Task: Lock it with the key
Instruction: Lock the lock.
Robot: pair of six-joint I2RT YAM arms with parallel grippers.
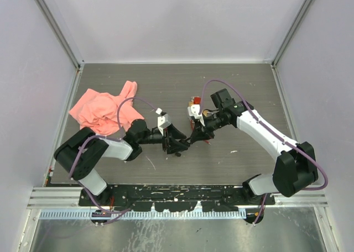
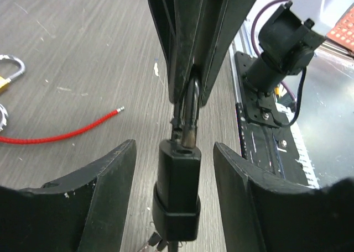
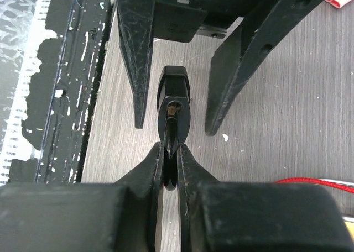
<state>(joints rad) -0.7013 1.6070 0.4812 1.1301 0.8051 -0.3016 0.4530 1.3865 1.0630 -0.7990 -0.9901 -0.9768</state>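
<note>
While the right gripper (image 3: 170, 148) pinches the thin metal key (image 2: 191, 111), held in the air above mid-desk toward the near edge, the left gripper (image 2: 174, 147) flanks it, spread and untouching, likely poised to take the key by its black head.

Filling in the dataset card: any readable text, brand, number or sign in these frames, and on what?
No text can be read in any view.
key: the black head is plain, with no brand or number showing.
padlock: only its edge is in frame, with no marking visible.
red-and-white object: it has a dotted pattern, too blurred to tell whether it is print.
</note>
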